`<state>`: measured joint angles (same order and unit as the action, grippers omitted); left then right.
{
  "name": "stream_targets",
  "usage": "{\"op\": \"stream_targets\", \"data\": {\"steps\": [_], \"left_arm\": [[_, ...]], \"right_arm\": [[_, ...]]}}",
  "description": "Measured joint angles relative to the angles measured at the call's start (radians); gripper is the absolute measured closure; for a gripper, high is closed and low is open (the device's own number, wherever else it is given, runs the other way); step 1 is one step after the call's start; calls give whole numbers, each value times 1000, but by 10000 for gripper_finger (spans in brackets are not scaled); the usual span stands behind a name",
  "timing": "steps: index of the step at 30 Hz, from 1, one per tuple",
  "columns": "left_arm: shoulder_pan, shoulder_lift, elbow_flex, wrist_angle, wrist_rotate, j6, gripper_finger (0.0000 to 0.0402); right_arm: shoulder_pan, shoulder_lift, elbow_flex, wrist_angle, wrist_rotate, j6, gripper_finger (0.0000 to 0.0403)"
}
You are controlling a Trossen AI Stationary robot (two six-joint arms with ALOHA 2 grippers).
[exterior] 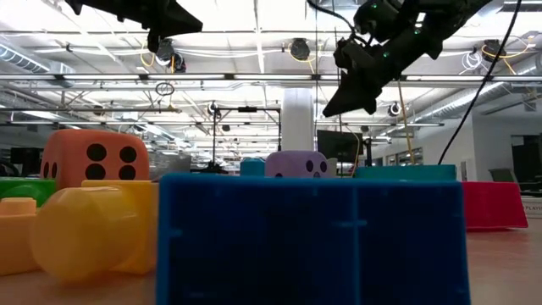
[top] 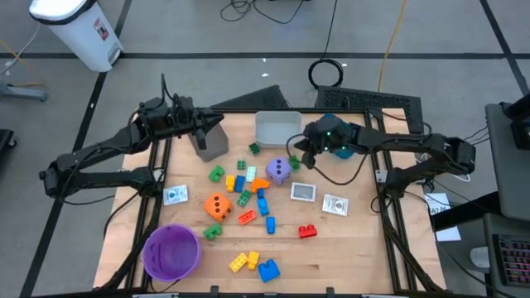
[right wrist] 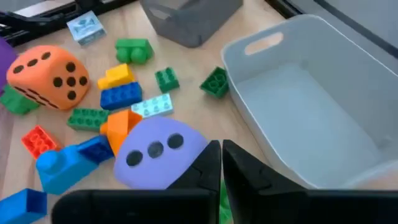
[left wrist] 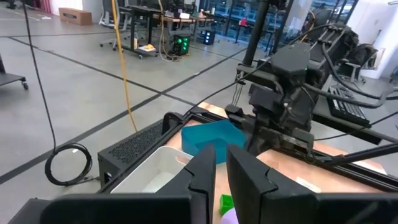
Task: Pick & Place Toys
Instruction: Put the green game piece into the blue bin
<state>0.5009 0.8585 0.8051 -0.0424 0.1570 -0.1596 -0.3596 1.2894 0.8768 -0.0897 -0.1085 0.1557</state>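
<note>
The toys lie loose in the middle of the table: an orange die point(top: 217, 206), a purple die point(top: 279, 170), several small coloured bricks point(top: 248, 184) and whitish cards point(top: 303, 192). My right gripper point(top: 296, 152) hangs shut, slanting down, just above the purple die point(right wrist: 158, 152) and beside the white bin point(right wrist: 298, 93). Nothing is held between its fingers. My left gripper point(top: 222, 124) is held level and high over the grey bin point(top: 209, 142), slightly open and with nothing in it. It points toward the right arm point(left wrist: 292, 87).
A white bin point(top: 277, 128) and a grey bin stand at the table's far edge, and a teal bin point(left wrist: 211, 137) sits under the right arm. A purple bowl point(top: 172, 251) stands at the near left. Red point(top: 307, 231), yellow point(top: 242, 261) and blue point(top: 268, 269) bricks lie nearer the front.
</note>
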Motion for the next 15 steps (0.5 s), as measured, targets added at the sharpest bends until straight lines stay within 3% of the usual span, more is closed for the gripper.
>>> {"op": "stream_targets", "data": {"steps": [7, 15], "left_arm": [[17, 0, 0, 0, 1, 1, 357], [39, 14, 0, -11, 1, -4, 357]], "right_arm": [[5, 66, 0, 9, -124, 177, 366], [26, 218, -1, 35, -126, 270, 261]]}}
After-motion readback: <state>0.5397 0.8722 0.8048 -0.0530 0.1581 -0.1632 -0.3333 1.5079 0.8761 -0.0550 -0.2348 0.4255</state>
